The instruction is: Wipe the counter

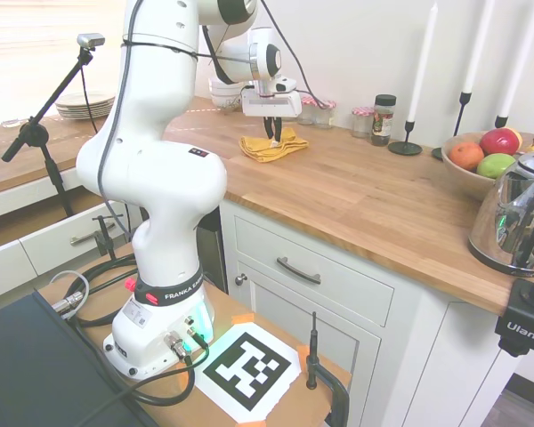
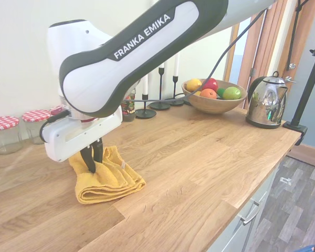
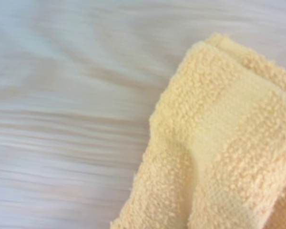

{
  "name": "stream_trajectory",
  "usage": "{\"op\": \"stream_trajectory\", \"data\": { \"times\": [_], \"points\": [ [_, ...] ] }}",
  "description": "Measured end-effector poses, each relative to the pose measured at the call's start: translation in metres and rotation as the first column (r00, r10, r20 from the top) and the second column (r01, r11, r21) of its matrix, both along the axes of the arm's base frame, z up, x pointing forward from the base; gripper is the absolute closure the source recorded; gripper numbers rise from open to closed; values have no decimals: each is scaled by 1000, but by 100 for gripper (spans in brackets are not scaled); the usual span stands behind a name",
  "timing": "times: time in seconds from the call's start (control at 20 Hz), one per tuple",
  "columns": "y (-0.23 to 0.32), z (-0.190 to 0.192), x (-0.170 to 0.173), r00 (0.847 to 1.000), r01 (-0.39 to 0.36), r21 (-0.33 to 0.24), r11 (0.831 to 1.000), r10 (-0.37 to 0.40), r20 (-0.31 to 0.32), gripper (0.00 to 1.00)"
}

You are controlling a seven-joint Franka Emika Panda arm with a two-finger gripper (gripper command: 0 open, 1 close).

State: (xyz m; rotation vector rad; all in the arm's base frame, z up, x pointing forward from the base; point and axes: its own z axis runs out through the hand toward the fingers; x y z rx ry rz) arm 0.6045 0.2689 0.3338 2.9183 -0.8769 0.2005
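Surface: long warm-brown butcher-block top [image 1: 365, 200] with plank strips, on white cabinets with dark handles; it runs past my base and away toward the wall.
Cloth: yellow terry cloth [image 2: 106, 178], folded and rumpled, lying flat on the surface; this is my landmark.
My pincer: [image 2: 94, 163] pointing straight down into the cloth's upper folds, fingers drawn close together and pinching a ridge of the terry between them; tips buried in the fabric, at or near the wood.
My wrist: white block sitting level right above the cloth, the hand hanging plumb beneath it.
My forearm: reaches in high over the surface and bends down at the last joint, so the hand meets the cloth from directly overhead.
My base: stands off the edge of the surface, well apart from the cloth, beside the cabinet fronts.
Wrist view: cloth's looped pile and a folded corner fill one side; pale, blurred wood grain fills the other.
Jars: red-checked lids [image 2: 4, 123], behind the cloth against the wall.
Candlesticks: black holders [image 2: 160, 105] with white candles, beyond the cloth along the wall.
Fruit bowl: wooden bowl [image 2: 199, 105] holding fruit, farther from the cloth than the candlesticks.
Kettle: shiny metal [image 2: 266, 101], farthest from the cloth, past the bowl.
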Motion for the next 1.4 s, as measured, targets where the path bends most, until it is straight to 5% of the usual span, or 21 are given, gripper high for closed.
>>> {"op": "stream_trajectory", "data": {
  "times": [0.55, 0.6, 1.4],
  "points": [
    [67, -1, -11, 999, -39, -75, 996, 40, 3, 100],
    [67, -1, -11, 999, -38, -76, 996, 39, 2, 0],
    [25, 14, -2, 1000, -2, -116, 993, 0, -17, 0]
  ]
}}
